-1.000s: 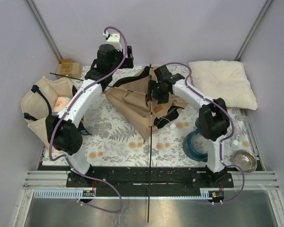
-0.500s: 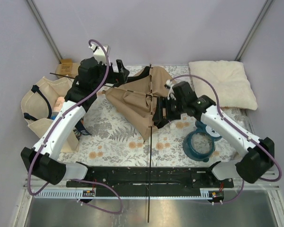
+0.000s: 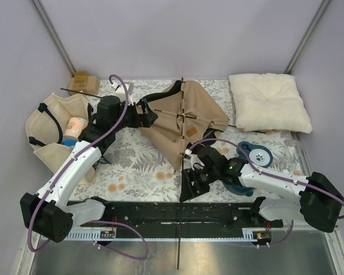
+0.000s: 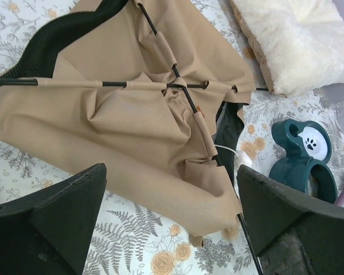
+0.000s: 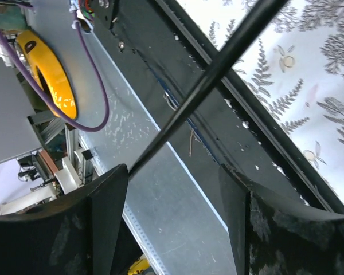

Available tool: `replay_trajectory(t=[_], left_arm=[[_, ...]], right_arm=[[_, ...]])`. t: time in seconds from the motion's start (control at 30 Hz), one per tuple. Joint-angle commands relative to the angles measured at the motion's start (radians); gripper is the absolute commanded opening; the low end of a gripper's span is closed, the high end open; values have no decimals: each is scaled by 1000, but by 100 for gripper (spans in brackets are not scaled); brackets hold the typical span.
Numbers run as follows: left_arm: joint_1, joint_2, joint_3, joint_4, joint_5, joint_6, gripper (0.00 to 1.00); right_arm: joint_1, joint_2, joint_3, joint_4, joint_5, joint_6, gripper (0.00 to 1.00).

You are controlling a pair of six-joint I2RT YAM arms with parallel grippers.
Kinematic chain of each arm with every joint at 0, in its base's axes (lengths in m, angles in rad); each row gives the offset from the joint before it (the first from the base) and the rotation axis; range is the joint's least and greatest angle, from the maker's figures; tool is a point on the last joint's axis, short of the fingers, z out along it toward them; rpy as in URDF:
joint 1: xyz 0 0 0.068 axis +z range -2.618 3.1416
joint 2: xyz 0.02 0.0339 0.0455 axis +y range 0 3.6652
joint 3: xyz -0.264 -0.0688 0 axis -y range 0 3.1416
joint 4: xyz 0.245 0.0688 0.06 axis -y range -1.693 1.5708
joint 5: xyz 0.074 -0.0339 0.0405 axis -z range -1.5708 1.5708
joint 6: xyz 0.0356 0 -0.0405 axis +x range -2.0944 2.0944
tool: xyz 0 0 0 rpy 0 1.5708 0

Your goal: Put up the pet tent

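Jaws on both arms stand spread and hold nothing. From the left wrist, the left jaws frame the pet tent (image 4: pixel 132 126) without touching it. From the right wrist, the right jaws gape at the near edge of the bench (image 3: pixel 132 163), and the long pole (image 5: pixel 218 63) slants across the gap between them, though whether it brushes one finger is hard to tell from that angle. I judge the task to be at an early stage: the crossing poles (image 4: pixel 180 94) are threaded through the canvas sleeves and meet at the middle, but the tent lies slumped and creased, not standing, its label patch (image 3: pixel 191 132) facing up. What is left, by my reading, is to bow the frame so that it lifts the canvas, then set it upright. From above, the tent sits at the far middle of the bench, between the tote bag (image 3: pixel 46 123) and the pillow (image 3: pixel 266 103). The left jaws hover just beside its black-trimmed left edge; the right jaws are well apart from the canvas, low by the arm bases, alongside the long pole.
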Motion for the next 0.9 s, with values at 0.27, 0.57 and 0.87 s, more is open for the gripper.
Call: replay_trajectory(t=[0.27, 0.57, 0.87], left_arm=[[-13, -91, -79, 39, -1, -66, 99], [-13, -143, -119, 14, -15, -72, 99], [-20, -174, -146, 14, 4, -96, 99]], right_arm=[[63, -53, -136, 395, -62, 200, 67], [70, -62, -251, 623, -7, 293, 25], [69, -94, -103, 314, 93, 252, 0]])
